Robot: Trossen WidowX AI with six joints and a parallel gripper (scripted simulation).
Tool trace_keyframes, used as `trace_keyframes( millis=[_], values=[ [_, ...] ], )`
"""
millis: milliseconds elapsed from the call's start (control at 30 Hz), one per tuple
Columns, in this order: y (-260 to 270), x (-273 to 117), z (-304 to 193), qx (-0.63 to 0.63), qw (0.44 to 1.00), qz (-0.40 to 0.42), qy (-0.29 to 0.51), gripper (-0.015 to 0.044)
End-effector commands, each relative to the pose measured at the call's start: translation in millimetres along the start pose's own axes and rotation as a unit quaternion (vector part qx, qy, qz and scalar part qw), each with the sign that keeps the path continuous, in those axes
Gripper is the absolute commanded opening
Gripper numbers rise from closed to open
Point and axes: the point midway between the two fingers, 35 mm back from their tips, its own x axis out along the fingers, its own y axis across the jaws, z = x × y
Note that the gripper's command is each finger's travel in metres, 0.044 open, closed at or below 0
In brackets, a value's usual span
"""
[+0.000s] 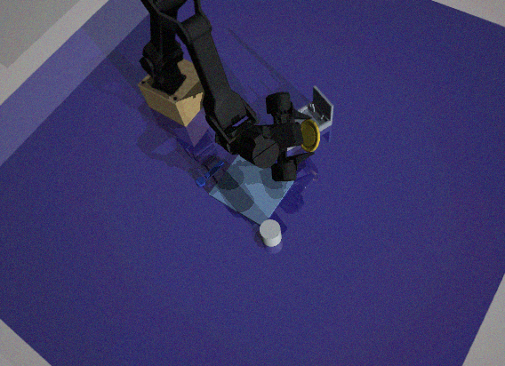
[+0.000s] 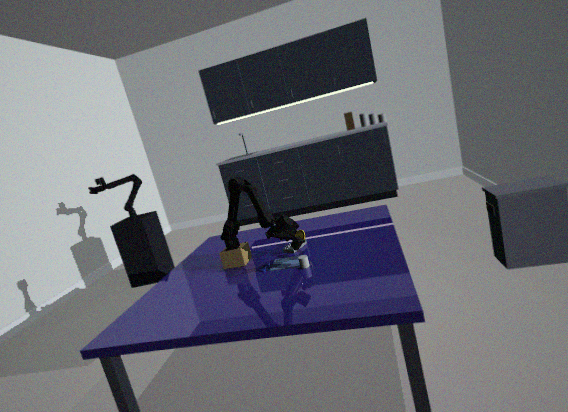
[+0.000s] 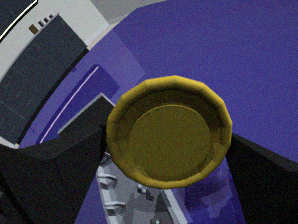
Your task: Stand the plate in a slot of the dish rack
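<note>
Gripper clamped on yellow plate, on edge above dish rack

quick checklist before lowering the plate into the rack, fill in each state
1. Plate held in the gripper: ok, fingers shut on its rim.
2. Plate on edge, not flat: ok, the top view shows it nearly edge-on.
3. Plate next to the rack: ok, it sits just beside it in the top view.
4. Plate lined up with a slot between the rails: cannot tell.
5. Rack slots free: ok, the wrist view shows nothing in the rack.
6. Cup out of the way: ok, it stands well apart.
</note>
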Motion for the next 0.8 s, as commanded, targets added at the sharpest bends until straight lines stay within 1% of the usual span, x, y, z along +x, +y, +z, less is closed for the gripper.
trace_keyframes(
  millis=[0,367,767],
  values=[
    [2.4,-1.1,-8.4,-0.033,0.999,0.025,-0.022,0.0],
    [17.7,-14.4,-24.8,-0.161,0.977,0.087,-0.105,0.0],
    [46.5,-37.1,-46.9,-0.303,0.923,0.14,-0.19,0.0]
  ],
)
